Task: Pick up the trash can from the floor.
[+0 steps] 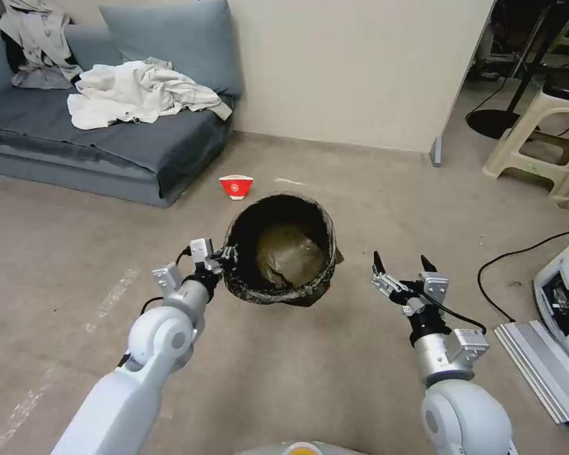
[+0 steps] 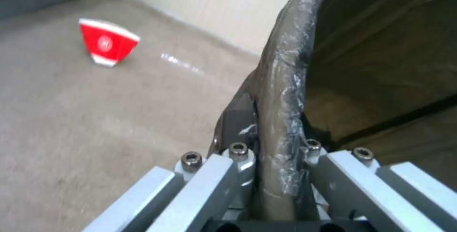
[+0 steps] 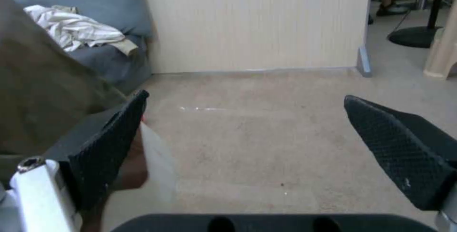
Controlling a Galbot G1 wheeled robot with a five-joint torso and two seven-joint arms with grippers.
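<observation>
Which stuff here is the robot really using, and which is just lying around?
Using: trash can, pinched at its rim by the left gripper; the floor.

Lying around: red-and-white paper cup, white clothes on the sofa, plastic stool. Right gripper waits open.

Soft, even indoor light fills the room; shadows on the flat beige-grey floor (image 1: 360, 379) stay faint; a small glare streak shines on it near the cream wall panel (image 1: 354, 69); the crinkled black plastic bag (image 2: 285, 92) catches pale highlights in the left wrist view, where everything is soft and the red-and-white paper cup (image 2: 107, 43) is blurred; the right wrist view is hazy at its near edges.
</observation>
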